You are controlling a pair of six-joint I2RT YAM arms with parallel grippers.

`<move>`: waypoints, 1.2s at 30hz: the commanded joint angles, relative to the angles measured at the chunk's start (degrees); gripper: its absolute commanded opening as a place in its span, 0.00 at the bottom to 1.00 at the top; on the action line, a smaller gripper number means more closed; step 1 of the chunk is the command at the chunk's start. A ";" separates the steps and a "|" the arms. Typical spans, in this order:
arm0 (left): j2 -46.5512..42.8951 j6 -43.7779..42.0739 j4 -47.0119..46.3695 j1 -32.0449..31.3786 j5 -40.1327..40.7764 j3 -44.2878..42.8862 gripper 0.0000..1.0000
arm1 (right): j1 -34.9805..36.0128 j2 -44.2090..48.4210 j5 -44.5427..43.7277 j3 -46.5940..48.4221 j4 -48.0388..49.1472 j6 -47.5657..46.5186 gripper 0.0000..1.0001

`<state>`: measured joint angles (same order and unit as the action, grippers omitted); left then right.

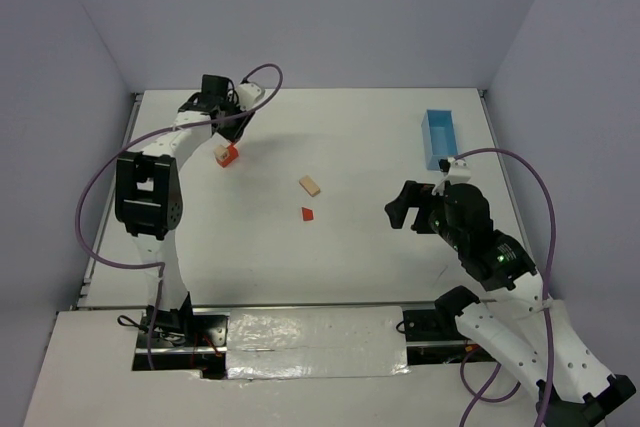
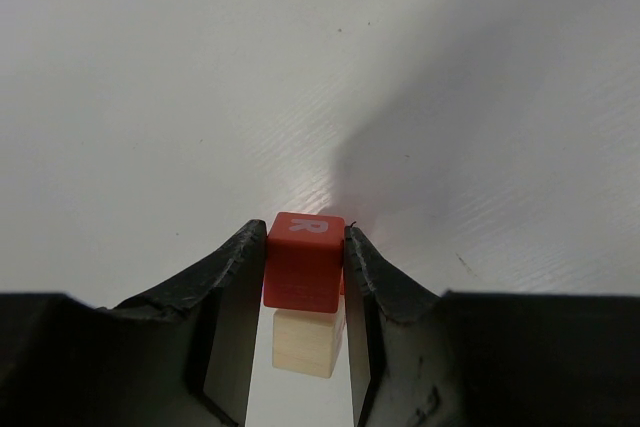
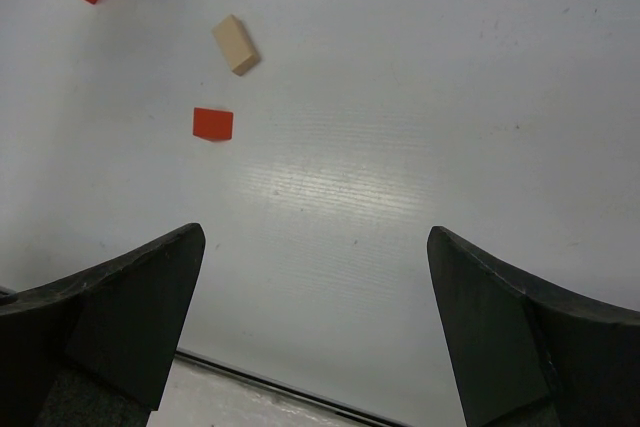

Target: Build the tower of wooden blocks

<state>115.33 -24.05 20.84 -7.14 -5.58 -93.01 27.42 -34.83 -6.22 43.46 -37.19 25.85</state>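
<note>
"Where on the desk (image 1: 380, 267) is the left end effector (image 2: 305, 235)?"
"Far off at 10 o'clock. It squeezes the red cube (image 2: 303, 262) from both sides. A tan cube (image 2: 305, 342) touches it."
"And the right end effector (image 1: 400, 205)?"
"Wide open, holding nothing. The tan slab (image 1: 310, 185) and red wedge (image 1: 307, 214) lie at its 9 o'clock."

Jaws press both sides of red cube (image 2: 304, 262), white "R" on its top face. Tan cube (image 2: 306, 341) touches it, directly below in view, between jaws. White desk (image 2: 200, 97) beyond; soft shadow at right.
</note>
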 commanded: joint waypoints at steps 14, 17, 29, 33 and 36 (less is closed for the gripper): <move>-3.18 -1.79 -0.54 0.72 -1.54 -0.59 0.04 | 0.44 -0.68 0.59 -0.57 2.21 -0.88 1.00; -3.18 -1.70 -0.63 0.72 -1.88 -0.24 0.04 | 0.44 -0.50 0.77 -0.75 2.30 -0.88 1.00; -2.83 -2.05 -1.68 0.72 -0.57 1.43 0.05 | 0.44 -0.85 1.56 -0.75 2.56 -1.06 1.00; -2.30 -2.05 -2.03 0.72 0.22 1.78 0.05 | 0.44 -0.94 1.65 -0.75 2.47 -1.06 1.00; -2.04 -2.05 -1.59 0.72 0.22 1.34 0.05 | 0.44 -1.21 1.82 -0.75 2.56 -1.15 1.00</move>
<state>115.22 -24.73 20.80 -6.79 -5.17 -91.48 27.44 -35.68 -5.04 43.24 -36.84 25.65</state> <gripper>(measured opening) 0.450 0.997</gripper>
